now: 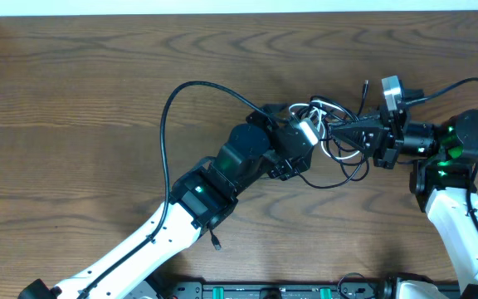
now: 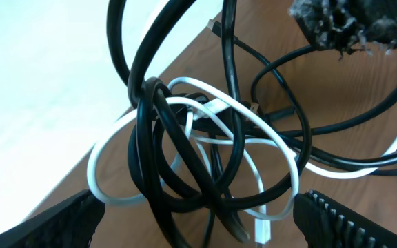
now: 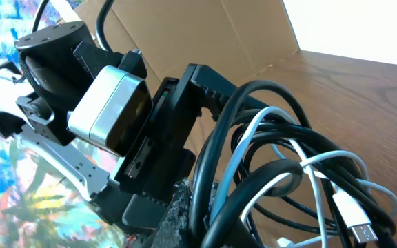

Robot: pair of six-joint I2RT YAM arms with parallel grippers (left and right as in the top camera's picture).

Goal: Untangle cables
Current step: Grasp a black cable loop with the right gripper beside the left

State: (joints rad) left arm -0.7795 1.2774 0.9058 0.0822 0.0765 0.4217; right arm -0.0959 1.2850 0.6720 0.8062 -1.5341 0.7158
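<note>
1. Two arms meet over the brown wooden surface [image 1: 73, 100], right of its centre, with the cables [image 1: 332, 139] bunched in a knot between them.
2. The left end effector [image 1: 324, 134] is spread wide. In its wrist view the two fingers [image 2: 67, 220] sit at the bottom corners, and the knot lies in the gap between them without clearly touching either.
3. The right end effector [image 1: 347, 131] is closed tight. Its fuzzy black fingertips [image 3: 181, 220] lie against the black strands of the bundle, but I cannot tell whether a strand is actually pinched.
4. In the knot, several black cables [image 2: 150, 138] coil over one another. A white cable [image 2: 271, 148] loops around and through them, and its small white plug shows at the lower edge of the left wrist view.
5. One long black strand [image 1: 166, 124] leaves the knot, arcs away to the left over the surface and ends in a small plug beside the left arm.
</note>
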